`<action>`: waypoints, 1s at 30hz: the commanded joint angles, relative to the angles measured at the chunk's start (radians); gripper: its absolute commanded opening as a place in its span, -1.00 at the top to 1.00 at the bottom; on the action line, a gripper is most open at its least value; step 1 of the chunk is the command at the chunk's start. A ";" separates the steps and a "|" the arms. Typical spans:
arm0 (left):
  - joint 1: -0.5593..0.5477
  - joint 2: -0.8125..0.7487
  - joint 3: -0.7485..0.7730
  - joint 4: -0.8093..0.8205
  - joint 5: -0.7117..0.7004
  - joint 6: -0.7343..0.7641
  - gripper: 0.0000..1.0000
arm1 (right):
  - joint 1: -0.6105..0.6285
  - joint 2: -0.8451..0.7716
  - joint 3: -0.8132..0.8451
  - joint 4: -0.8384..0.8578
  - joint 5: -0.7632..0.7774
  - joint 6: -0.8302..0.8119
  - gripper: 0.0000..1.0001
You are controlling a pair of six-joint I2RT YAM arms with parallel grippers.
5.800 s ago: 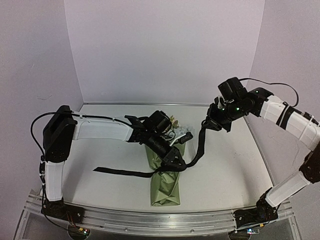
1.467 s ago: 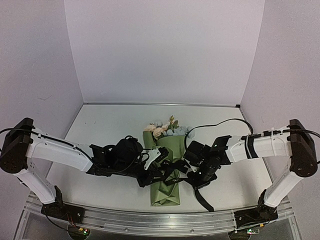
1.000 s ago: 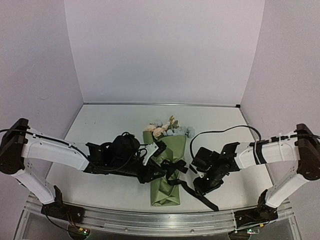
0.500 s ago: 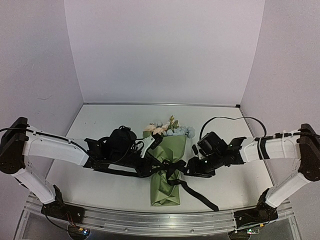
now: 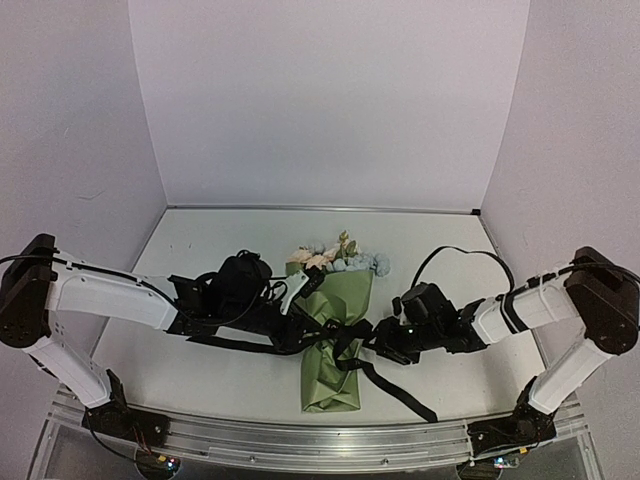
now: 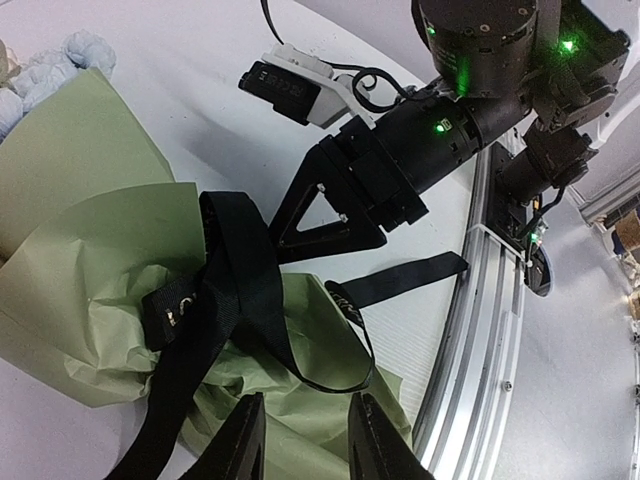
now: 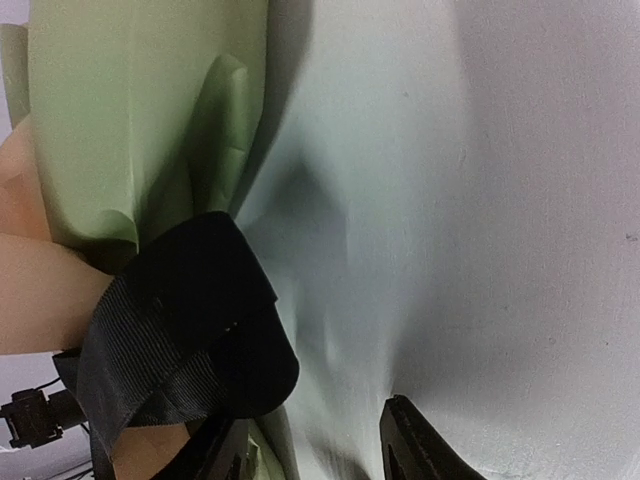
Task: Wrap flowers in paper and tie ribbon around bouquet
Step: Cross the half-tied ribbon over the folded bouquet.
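Note:
The bouquet lies at mid-table, a cone of olive-green paper [image 5: 335,385] with the flowers [image 5: 335,258] at its far end. The black ribbon [image 5: 385,385] crosses the cone's middle and trails off to the near right. My left gripper [image 5: 303,338] hovers at the cone's left side. In its wrist view it [image 6: 305,452] stands open over the paper [image 6: 80,260], just short of a ribbon loop [image 6: 235,270]. My right gripper [image 5: 376,342] comes in from the right and is open [image 7: 315,455]. A ribbon fold [image 7: 190,320] lies by its left finger, not between the jaws.
An aluminium rail [image 5: 320,440] runs along the table's near edge, close to the cone's tip. The right arm's black cable [image 5: 460,255] arches above the table. White walls close the back and both sides. Bare table [image 7: 500,200] lies right of the bouquet.
My right gripper has swung from the near right up to the ribbon crossing at the cone's right side, its jaws widening. The ribbon tail lies on the table. The left arm barely moved.

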 commanded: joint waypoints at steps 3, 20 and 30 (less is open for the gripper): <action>0.012 -0.009 0.029 0.048 0.031 -0.008 0.39 | 0.005 -0.083 -0.061 0.109 0.025 0.014 0.06; 0.024 0.014 0.044 0.033 0.055 -0.011 0.42 | 0.020 -0.111 -0.075 0.139 0.072 -0.077 0.03; 0.026 0.033 0.048 0.039 0.078 -0.017 0.43 | 0.020 -0.046 -0.060 0.224 0.069 -0.082 0.00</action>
